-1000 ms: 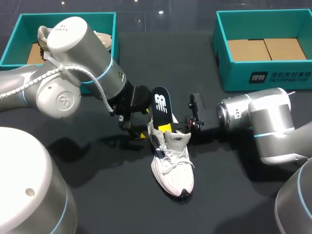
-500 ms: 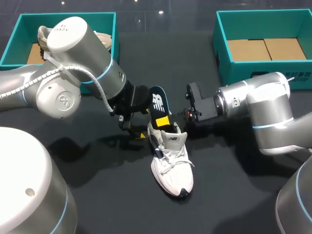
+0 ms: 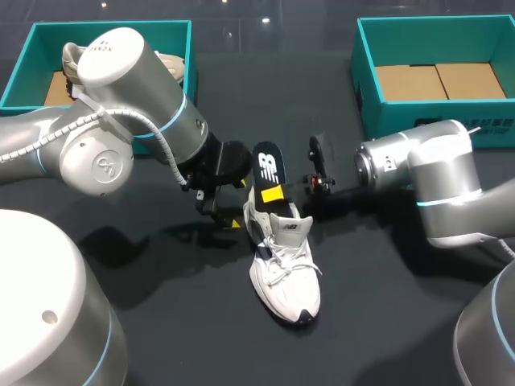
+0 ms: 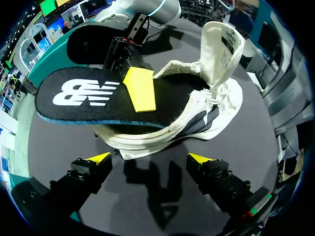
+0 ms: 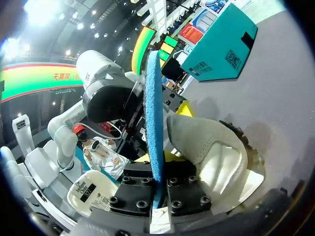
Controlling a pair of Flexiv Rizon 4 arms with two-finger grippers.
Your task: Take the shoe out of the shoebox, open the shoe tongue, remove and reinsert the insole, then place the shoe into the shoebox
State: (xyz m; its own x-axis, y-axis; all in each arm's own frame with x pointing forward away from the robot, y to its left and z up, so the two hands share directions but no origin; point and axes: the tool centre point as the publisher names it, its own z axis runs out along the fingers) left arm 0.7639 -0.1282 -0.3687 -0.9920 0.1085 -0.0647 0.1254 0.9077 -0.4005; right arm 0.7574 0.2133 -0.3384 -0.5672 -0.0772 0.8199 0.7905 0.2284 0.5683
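- Right wrist view: your right gripper [image 5: 160,147] pinches the insole [image 5: 152,98] edge-on between its jaws.
- Insole front sits inside the shoe [image 4: 197,115] just beyond those jaws; the rest sticks out over the heel.
- Left gripper [image 4: 150,158] jaws are spread, gripping nothing. The shoe lies just ahead of them on the table [image 4: 162,196].
- Shoebox [image 3: 438,129] by your right arm is well apart from both jaws.

White cloth shoe [image 3: 283,265] w/ smooth matt panels; insole [image 3: 265,163] matt black fabric top; table [image 3: 386,322] matt black
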